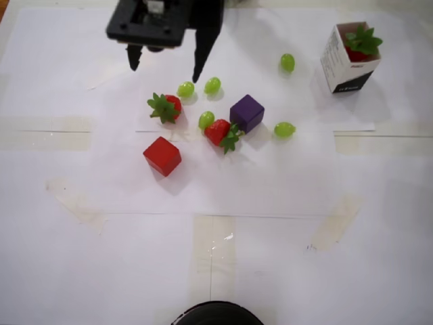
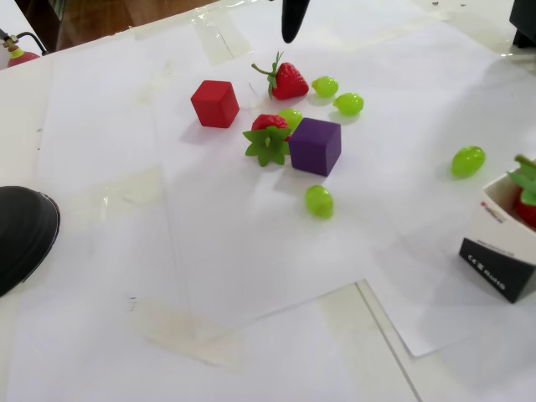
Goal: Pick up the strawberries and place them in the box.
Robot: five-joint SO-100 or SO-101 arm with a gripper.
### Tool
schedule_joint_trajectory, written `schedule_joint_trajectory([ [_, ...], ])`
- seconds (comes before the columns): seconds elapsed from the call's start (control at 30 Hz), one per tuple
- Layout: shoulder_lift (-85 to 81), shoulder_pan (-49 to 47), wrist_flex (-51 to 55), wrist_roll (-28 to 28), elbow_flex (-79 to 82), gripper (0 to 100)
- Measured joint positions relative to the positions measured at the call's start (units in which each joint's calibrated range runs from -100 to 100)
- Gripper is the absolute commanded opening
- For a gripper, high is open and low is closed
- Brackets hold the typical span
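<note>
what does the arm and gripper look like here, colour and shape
In the overhead view the gripper is all black: a blocky, boxy head with a small pale patch on top, and two slim fingers tapering to points. The fixed view catches only one dark rounded fingertip. No cables or readable markings show.

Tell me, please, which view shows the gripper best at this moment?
The overhead view: the gripper shows whole, both fingers spread open above the strawberry beside the grapes. The fixed view catches only one dark fingertip at its top edge.
</note>
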Motion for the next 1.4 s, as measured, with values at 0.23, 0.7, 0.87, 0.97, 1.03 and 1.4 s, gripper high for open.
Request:
schedule_joint_trajectory([
  [0.23, 1.5, 1.5, -10.2, -0.4, 7.4, 31],
  [0.7, 3.5, 1.1, -19.5, -2.4, 17.0, 31],
  [0.87, 4.4, 1.1, -23.2, -2.9, 19.9, 31],
  [0.97, 4.5, 1.1, -26.0, -3.3, 22.1, 31],
  [1.03, 4.7, 0.9, -27.5, -3.3, 22.9, 31],
  [1.4, 6.1, 0.3, -30.0, -3.7, 23.2, 27],
])
